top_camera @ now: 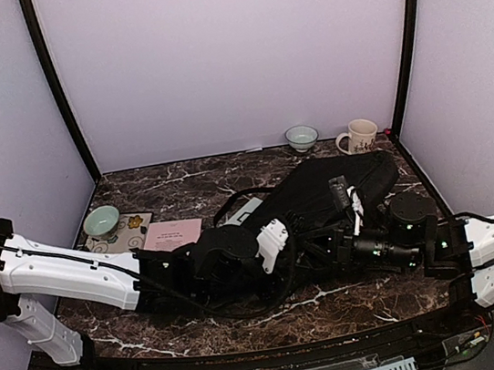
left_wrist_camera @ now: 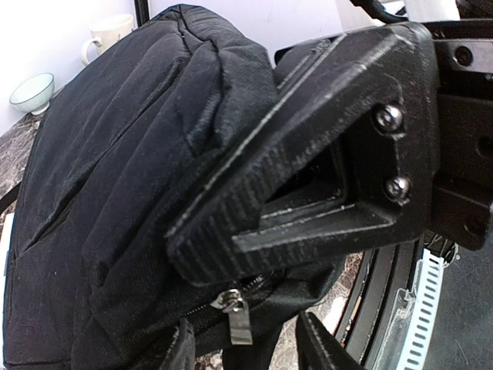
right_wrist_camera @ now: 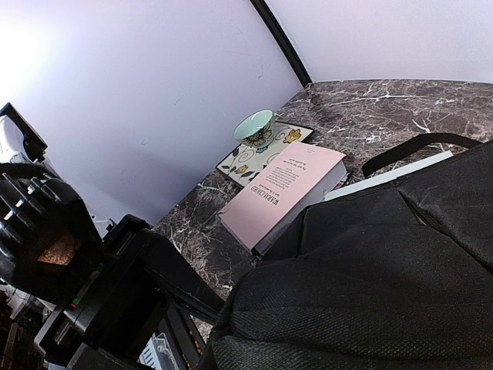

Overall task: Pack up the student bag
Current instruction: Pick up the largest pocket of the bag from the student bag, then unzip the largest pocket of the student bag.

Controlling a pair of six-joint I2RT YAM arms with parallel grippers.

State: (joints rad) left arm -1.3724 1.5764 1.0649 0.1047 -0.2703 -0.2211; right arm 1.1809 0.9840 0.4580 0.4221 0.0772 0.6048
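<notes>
You are seeing the student bag (top_camera: 322, 195) lying centre-right on the table (top_camera: 182, 180). A book (top_camera: 173, 234) is lying just left of it; further left, a mat (top_camera: 133, 227) is carrying a bowl (top_camera: 101, 221). Behind the bag, a second bowl (top_camera: 301, 137) and a mug (top_camera: 359, 136) are standing.

The student bag (top_camera: 317, 189), large, black, soft fabric, lies on its side across the marble tabletop (top_camera: 182, 180), zipper shut.

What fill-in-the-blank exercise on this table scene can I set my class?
1. The student bag is ____ in colour.
2. The book lying beside it has a ____ cover.
3. At the far wall, a bowl stands next to a white ____.
Missing words: black; pink; mug.
</notes>
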